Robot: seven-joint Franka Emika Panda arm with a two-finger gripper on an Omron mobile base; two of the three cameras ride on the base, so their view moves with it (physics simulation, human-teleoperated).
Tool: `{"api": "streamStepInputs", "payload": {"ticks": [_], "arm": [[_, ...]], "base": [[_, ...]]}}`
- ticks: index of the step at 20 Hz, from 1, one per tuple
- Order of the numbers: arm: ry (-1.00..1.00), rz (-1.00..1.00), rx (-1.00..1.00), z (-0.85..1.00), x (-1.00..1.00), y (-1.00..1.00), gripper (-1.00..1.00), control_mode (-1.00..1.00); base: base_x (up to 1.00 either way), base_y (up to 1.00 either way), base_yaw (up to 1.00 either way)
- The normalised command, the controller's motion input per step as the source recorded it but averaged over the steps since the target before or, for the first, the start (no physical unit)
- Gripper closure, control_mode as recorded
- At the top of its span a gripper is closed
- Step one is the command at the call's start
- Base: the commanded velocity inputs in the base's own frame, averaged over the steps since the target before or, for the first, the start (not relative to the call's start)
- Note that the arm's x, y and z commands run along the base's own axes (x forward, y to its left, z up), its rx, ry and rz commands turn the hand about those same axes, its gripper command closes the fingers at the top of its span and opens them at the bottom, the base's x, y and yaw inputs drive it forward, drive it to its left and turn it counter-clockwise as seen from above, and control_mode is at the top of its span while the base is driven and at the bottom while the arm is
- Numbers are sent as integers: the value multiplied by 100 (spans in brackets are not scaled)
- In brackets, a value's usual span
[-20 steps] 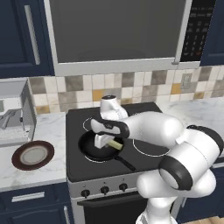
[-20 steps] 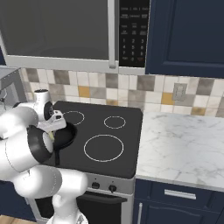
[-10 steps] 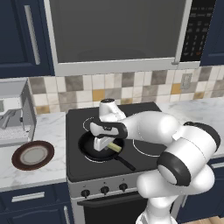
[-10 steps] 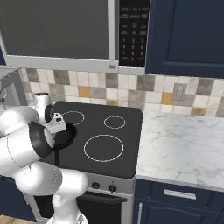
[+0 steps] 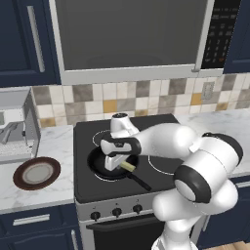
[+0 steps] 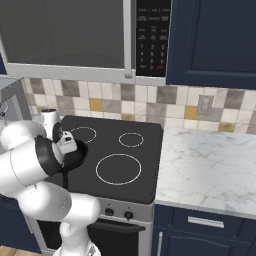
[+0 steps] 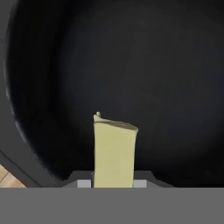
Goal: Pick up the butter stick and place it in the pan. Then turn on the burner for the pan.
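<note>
The black pan (image 5: 100, 165) sits on the front left of the black cooktop (image 5: 161, 132), its handle (image 5: 142, 183) pointing toward the front edge. My gripper (image 5: 117, 163) hangs low over the pan and is shut on the pale yellow butter stick (image 5: 128, 166), which sticks out to the right of the fingers. In the hand view the butter stick (image 7: 114, 153) stands between the fingertips (image 7: 84, 183) just above the pan's dark floor (image 7: 131, 65). From the right base view the gripper (image 6: 67, 145) is above the pan (image 6: 80, 154). The pan covers its burner.
A brown-rimmed plate (image 5: 36, 173) lies on the marble counter left of the stove. Control knobs (image 5: 116, 212) line the stove front. A large white burner ring (image 6: 119, 169) lies right of the pan, smaller rings (image 6: 131, 139) behind. Counter (image 6: 210, 165) stretches right.
The gripper has come down toward the pan with the butter stick still in it. The pan and plate have not moved.
</note>
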Motion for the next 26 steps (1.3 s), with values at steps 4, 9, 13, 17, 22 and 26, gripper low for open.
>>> {"api": "streamStepInputs", "payload": {"ticks": [4, 9, 13, 17, 22, 26], "arm": [[0, 0, -1, -7, 12, 0, 100, -100], [0, 0, -1, -8, 19, 8, -100, -100], [0, 0, 0, -3, 23, 4, -100, -100], [-1, 0, 0, 0, 13, 0, -100, -100], [-4, 0, -1, 10, -4, 1, -100, -100], [-11, 0, -8, 22, -26, 18, -100, -100]], "base": [[0, 0, 0], [0, 0, 0], [0, 0, 0], [0, 0, 0], [0, 0, 0], [0, 0, 0]]}}
